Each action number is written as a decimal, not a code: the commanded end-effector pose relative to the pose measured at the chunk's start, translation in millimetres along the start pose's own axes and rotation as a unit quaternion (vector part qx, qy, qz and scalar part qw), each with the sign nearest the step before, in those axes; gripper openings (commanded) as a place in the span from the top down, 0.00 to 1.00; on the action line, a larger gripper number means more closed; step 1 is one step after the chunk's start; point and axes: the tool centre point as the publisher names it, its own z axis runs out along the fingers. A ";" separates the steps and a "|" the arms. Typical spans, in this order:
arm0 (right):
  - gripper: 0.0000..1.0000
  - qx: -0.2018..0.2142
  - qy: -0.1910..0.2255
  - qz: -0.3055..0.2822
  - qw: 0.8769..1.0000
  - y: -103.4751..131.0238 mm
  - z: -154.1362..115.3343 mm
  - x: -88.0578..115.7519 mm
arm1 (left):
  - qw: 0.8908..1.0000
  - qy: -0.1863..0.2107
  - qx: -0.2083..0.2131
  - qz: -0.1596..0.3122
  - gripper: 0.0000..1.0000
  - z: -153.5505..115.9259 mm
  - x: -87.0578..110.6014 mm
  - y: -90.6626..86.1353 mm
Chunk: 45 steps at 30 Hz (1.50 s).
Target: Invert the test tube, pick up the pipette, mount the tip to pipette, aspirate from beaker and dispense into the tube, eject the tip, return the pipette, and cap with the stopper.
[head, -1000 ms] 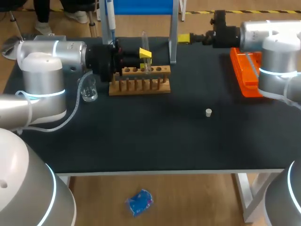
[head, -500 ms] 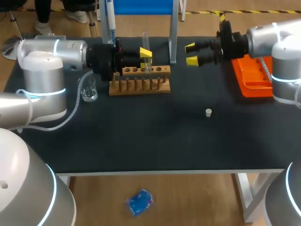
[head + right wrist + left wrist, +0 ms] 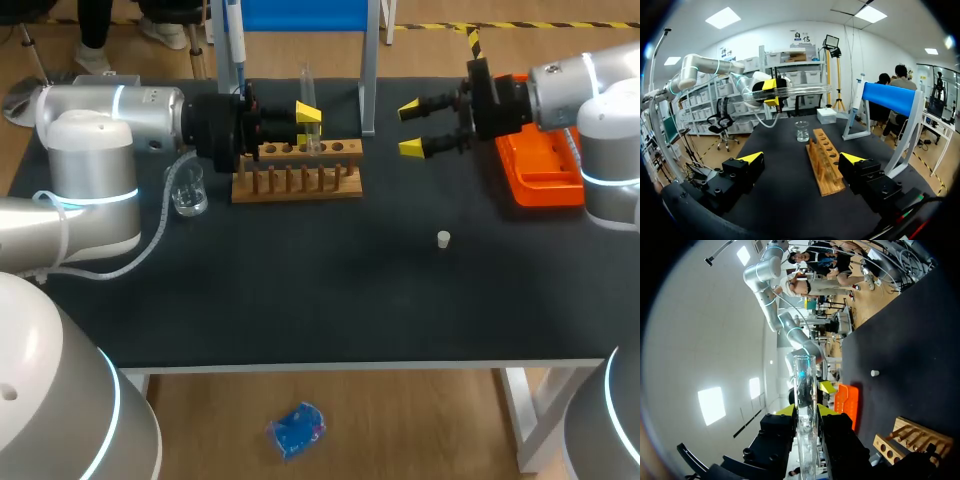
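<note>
Your left gripper [image 3: 805,412] is clamped on the test tube [image 3: 804,390]: both yellow-tipped fingers [image 3: 785,410] press it from opposite sides. In the head view the tube lies level in that grip. What looks like its open rim is at one end.

Just below those fingers sits the wooden rack [image 3: 298,170]. The glass beaker [image 3: 188,190] stands on the table back beside the left gripper's wrist, apart from the rack. Farther out ahead of the fingers lies the small white stopper [image 3: 444,239], alone on the dark table [image 3: 330,300]. Beyond it is the orange tip box [image 3: 535,165].

Your right gripper [image 3: 410,128] hangs above the table with its fingers spread wide and nothing between them (the tip box lies behind its wrist). From its own camera, the rack [image 3: 826,160] lies on the table ahead of and below the gap between the fingers. The beaker [image 3: 801,131] is just past the rack's far end. Above that is the tube [image 3: 790,91], held in the left gripper [image 3: 771,92].

The pipette [image 3: 236,45] hangs on the blue stand [image 3: 368,70] at the back edge.
</note>
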 end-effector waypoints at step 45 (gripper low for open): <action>0.00 0.000 -0.001 0.000 1.000 -0.2 -0.3 0.8 | 0.961 -0.077 0.020 -0.265 1.00 -12.3 -15.5 30.8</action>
